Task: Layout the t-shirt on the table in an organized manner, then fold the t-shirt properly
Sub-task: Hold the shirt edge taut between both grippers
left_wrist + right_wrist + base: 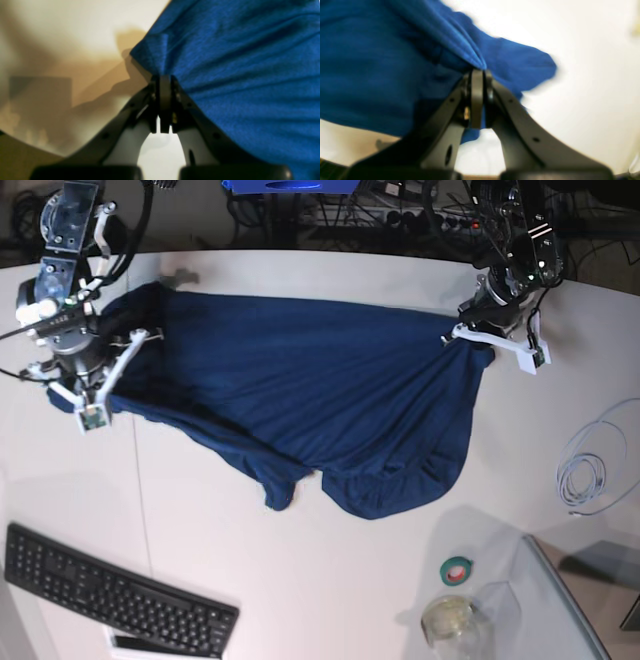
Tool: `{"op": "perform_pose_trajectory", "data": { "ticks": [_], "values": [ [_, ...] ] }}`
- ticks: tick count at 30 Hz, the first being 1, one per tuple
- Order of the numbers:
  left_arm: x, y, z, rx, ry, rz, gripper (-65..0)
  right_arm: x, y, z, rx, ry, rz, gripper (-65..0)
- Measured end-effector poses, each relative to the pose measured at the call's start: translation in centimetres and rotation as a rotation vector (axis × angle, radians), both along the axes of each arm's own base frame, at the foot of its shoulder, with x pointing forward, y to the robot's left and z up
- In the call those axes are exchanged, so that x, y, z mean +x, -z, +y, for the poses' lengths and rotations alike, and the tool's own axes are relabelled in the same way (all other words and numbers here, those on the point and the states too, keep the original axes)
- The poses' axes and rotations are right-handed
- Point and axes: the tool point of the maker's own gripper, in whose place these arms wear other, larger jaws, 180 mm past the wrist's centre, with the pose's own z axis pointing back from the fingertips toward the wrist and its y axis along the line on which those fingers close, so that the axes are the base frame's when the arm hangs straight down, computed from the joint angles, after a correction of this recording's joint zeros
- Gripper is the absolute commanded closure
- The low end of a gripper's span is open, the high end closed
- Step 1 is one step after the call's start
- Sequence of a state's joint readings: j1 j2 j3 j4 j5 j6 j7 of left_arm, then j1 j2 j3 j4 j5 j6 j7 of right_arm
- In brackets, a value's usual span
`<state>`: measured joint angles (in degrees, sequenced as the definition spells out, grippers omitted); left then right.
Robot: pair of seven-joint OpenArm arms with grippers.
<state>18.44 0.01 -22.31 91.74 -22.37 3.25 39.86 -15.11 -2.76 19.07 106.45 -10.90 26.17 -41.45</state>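
- Across the middle of the white desk [330, 600], the navy t-shirt [310, 395] lies stretched between both arms, its far edge fairly taut.
- At the t-shirt's one end, the left gripper [165, 77] has its fingers clamped tight on a pinch of the fabric's edge.
- At the t-shirt's other end, the right gripper [477, 72] is also closed on a bunched fold of cloth.
- Near side of the t-shirt: rumpled, with lumps hanging toward the keyboard [110, 595].
- My read: the layout is underway, not finished; the near side needs smoothing, and no fold is made yet.
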Motion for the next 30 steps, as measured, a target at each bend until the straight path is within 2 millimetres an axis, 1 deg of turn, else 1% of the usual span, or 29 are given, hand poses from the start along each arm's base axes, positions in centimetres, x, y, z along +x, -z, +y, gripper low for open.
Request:
{"op": "perform_pose_trajectory", "data": {
  "ticks": [2,4,6,11,13,15,17,18,19,20,22,23,24,25,27,30],
  "values": [
    [0.0,0.0,-0.1,-0.001,0.000,-0.001,0.0,-0.8,-0.7,-3.5,-0.034,0.097,-0.010,-0.3],
    [0.0,0.0,0.0,0.000,0.000,-0.001,0.0,-1.9,-1.0,-6.9,-0.062,0.203,0.000,-0.3],
    [0.0,0.0,0.0,0.000,0.000,-0.001,0.0,-2.9,-1.0,-9.8,-0.081,0.288,0.002,-0.3],
    [0.1,-0.1,0.0,0.001,0.001,-0.003,0.0,-4.3,1.3,-14.3,0.011,0.517,0.026,-0.2],
    [0.1,-0.1,0.0,0.000,0.001,-0.003,0.0,-5.1,2.5,-15.5,0.035,0.589,0.054,-0.3],
    [0.1,-0.1,0.0,0.001,0.001,-0.004,0.0,-5.6,3.3,-15.5,0.052,0.605,0.076,-1.5],
    [0.1,-0.1,-0.1,-0.001,0.000,-0.004,0.0,-6.8,4.0,-14.9,0.063,0.617,0.135,-9.0],
    [0.1,-0.1,0.0,0.000,0.000,-0.004,0.0,-7.3,4.3,-14.4,0.072,0.615,0.167,-14.9],
    [0.1,-0.1,0.0,0.001,0.001,-0.005,0.0,-7.3,4.4,-13.7,0.073,0.587,0.184,-20.6],
    [0.1,-0.2,0.0,0.002,0.001,-0.005,0.0,-7.4,4.3,-12.9,0.064,0.524,0.205,-27.3],
    [0.1,-0.1,-0.1,0.000,0.004,-0.004,0.0,-6.9,3.6,-11.1,0.090,0.434,0.181,-39.6],
    [0.1,-0.1,-0.2,-0.001,0.005,-0.004,0.0,-7.0,3.1,-10.6,0.095,0.428,0.164,-44.6],
    [0.2,-0.1,-0.2,-0.001,0.007,-0.004,0.0,-7.2,2.6,-10.2,0.103,0.431,0.152,-47.4],
    [0.2,-0.1,-0.2,-0.001,0.007,-0.004,0.0,-7.6,2.2,-9.7,0.109,0.434,0.146,-48.8],
    [0.2,-0.1,-0.2,0.000,0.007,-0.004,0.0,-8.2,1.9,-8.9,0.181,0.472,0.114,-48.8],
    [0.2,-0.1,-0.3,-0.001,0.009,-0.005,0.0,-9.8,3.0,-8.4,0.297,0.536,0.132,-48.8]
  ]
}}
